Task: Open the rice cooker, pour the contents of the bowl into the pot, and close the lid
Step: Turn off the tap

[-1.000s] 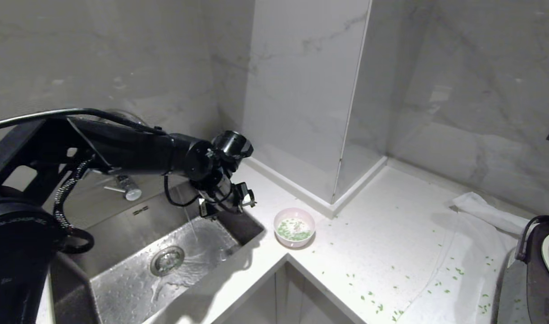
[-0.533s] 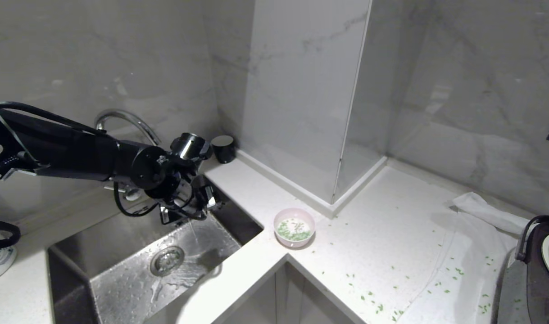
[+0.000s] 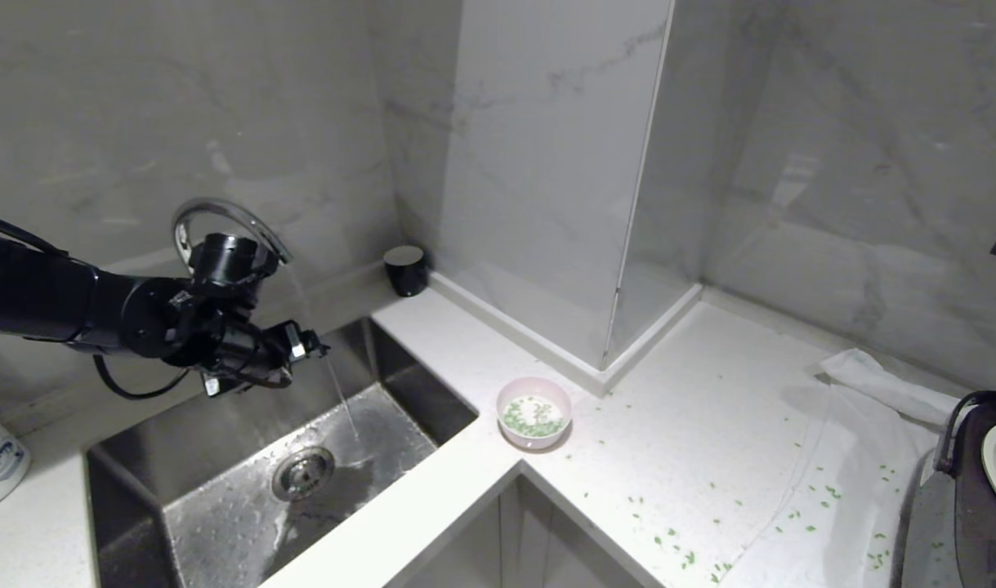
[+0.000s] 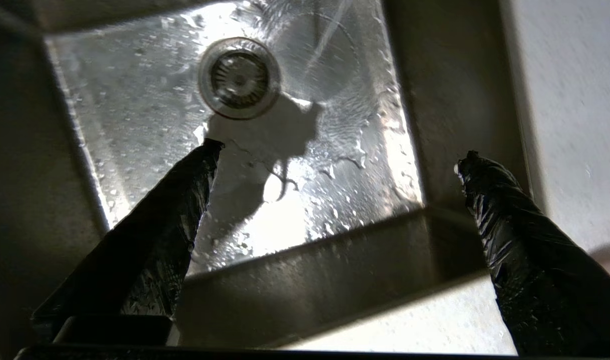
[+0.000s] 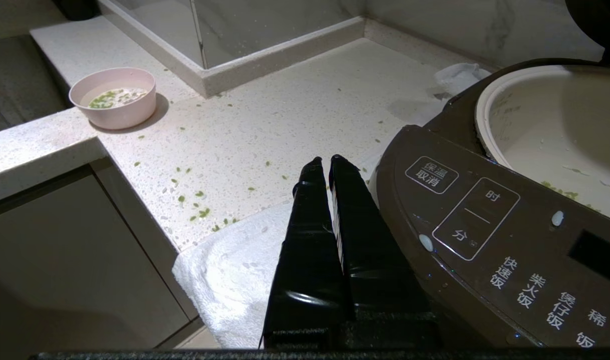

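Rice cooker lid is up, pot exposed; pink bowl remains full at its 9 o'clock. Left gripper spread, empty, over sink; right gripper pressed together, holding nothing. Pour and closing remain.

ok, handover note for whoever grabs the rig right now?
Left pincer: open, empty, over the sink by the tap, which is running.
Right pincer: shut, empty, parked in front of the rice cooker.
Bowl: on the counter near the sink corner, green bits and whitish liquid in it.
Done: the lid is open; the pot is exposed, with a few green bits in it. Green bits are scattered on the counter and towel.
Left: pour the bowl into the pot, close the lid.
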Tool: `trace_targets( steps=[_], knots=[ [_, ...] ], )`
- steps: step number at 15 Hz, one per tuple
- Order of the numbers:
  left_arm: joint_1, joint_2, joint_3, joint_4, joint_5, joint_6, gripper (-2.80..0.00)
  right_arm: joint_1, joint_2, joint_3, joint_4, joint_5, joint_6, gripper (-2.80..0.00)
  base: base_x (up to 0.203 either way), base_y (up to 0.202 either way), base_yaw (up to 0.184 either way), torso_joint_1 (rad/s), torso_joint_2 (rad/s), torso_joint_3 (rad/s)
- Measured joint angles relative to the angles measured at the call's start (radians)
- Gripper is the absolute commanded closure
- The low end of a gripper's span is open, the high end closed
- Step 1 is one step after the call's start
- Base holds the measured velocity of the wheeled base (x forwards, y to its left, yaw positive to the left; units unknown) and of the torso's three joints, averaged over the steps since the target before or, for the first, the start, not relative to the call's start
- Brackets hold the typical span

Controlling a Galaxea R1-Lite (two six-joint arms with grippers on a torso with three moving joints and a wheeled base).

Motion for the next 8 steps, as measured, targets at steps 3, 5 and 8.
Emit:
trace_targets(
  steps=[3,5,8],
  knots=[
    [0.072,0.001,-0.002,-0.003,-0.002,0.026,0.00,0.000,0.000,0.000,0.000,0.000,0.000,0.00,0.000,0.000,0.000,0.000,0.00,0.000],
    [0.109,0.018,-0.016,-0.006,-0.003,0.042,0.00,0.000,0.000,0.000,0.000,0.000,0.000,0.00,0.000,0.000,0.000,0.000,0.00,0.000],
    [0.162,0.060,-0.057,-0.007,-0.004,0.045,0.00,0.000,0.000,0.000,0.000,0.000,0.000,0.00,0.000,0.000,0.000,0.000,0.00,0.000]
  ],
)
